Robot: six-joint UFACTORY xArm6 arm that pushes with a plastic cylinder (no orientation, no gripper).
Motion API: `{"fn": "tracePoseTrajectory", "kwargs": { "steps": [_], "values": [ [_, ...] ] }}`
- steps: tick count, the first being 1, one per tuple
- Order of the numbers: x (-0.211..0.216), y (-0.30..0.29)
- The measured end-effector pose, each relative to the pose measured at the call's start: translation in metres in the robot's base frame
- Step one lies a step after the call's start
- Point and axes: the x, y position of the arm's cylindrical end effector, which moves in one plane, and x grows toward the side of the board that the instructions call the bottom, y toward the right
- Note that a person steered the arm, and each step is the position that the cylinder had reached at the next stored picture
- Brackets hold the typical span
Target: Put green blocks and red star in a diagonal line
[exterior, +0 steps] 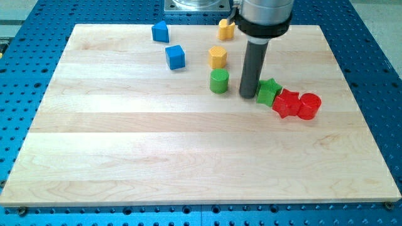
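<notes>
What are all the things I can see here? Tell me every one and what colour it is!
green cylinder: 1, green, middle of the board, at the view's left of my tip
green star: 1, green, right beside my tip on the view's right, touching the red star
red star: 1, red, between the green star and the red cylinder
red cylinder: 1, red, at the view's right end of that row
blue blocks: 2, blue, toward the view's top left
yellow blocks: 2, yellow, near the view's top centre
wooden board: 1, pale wood, on a blue perforated table
my tip: 1, dark rod, between the green cylinder and the green star
</notes>
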Motion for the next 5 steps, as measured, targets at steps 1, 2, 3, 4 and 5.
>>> {"fn": "tracePoseTrajectory", "kwargs": {
  "steps": [1, 2, 3, 4, 5],
  "values": [
    [-0.020, 0.011],
    [-0.033, 0.047],
    [-0.034, 0.096],
    [-0.034, 0.108],
    [-0.034, 0.108]
  ]
}}
